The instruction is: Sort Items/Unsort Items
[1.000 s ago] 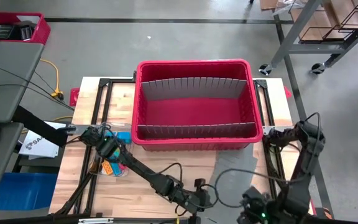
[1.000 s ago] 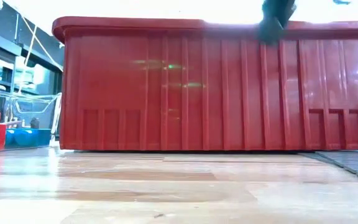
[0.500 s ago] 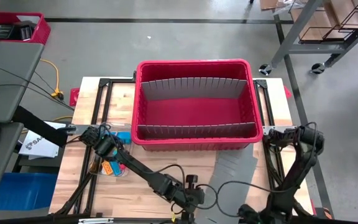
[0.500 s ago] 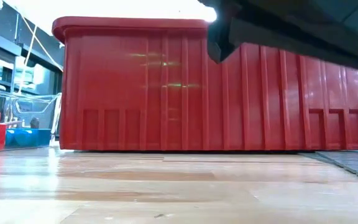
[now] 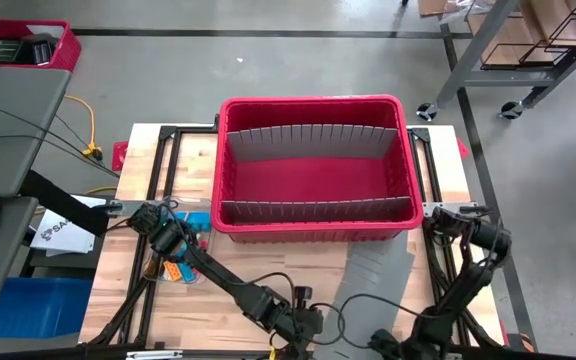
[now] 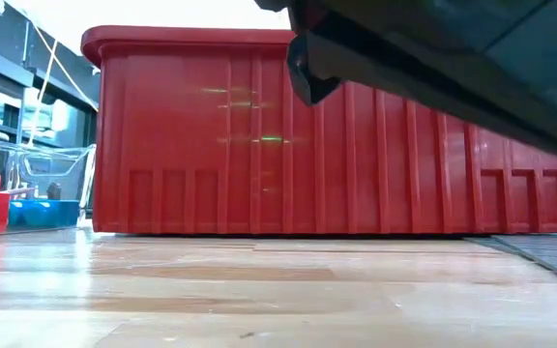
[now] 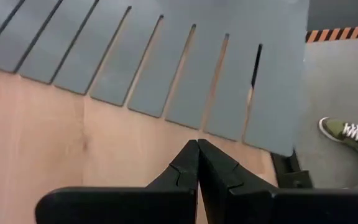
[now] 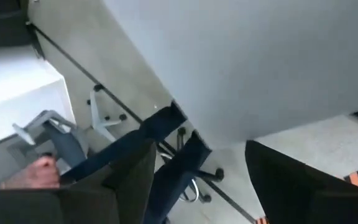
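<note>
While red bin (image 5: 311, 232) holds 2 grey slotted dividers (image 5: 313, 211), no items inside.

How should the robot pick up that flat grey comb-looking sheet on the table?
Probably by an outer edge, coming in low from the side. The grey sheet lies flat on the table and looks very thin, so a straight-down pinch has nothing to squeeze. Its slots leave narrow strips that a finger might slip under.

1 red bin (image 5: 311, 170), 2 grey dividers inside it, 2 arms
</note>
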`<action>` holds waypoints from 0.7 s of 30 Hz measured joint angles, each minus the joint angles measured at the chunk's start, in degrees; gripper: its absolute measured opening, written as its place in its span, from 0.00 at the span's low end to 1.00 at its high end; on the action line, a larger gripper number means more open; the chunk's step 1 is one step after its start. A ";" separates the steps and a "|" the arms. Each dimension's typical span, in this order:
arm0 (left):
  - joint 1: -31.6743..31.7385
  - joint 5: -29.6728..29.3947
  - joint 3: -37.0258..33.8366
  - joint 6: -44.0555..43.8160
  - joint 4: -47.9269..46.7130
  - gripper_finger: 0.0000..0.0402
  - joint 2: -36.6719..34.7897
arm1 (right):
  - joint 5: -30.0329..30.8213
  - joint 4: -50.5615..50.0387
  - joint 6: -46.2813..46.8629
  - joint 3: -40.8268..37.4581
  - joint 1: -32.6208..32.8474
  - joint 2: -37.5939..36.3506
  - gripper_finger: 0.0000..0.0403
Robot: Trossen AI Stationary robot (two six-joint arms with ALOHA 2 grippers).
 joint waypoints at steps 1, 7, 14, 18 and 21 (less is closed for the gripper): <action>-0.13 0.01 0.01 -0.37 0.19 0.00 0.17 | -0.21 0.11 -0.20 0.00 -0.31 0.54 0.60; -0.22 2.12 0.02 -1.75 0.65 0.00 0.91 | -1.31 -0.57 -0.92 -0.02 0.30 1.31 0.60; -0.67 8.01 0.02 -6.98 3.21 0.00 3.53 | 1.69 -0.63 -0.85 0.00 -0.67 1.46 0.60; -1.33 10.04 0.03 -6.66 3.72 0.00 4.69 | 1.89 0.45 -1.14 0.00 -0.96 1.49 0.60; -1.43 8.82 0.05 -6.76 3.53 0.00 4.91 | 1.88 0.75 -1.07 0.00 -0.46 1.49 0.60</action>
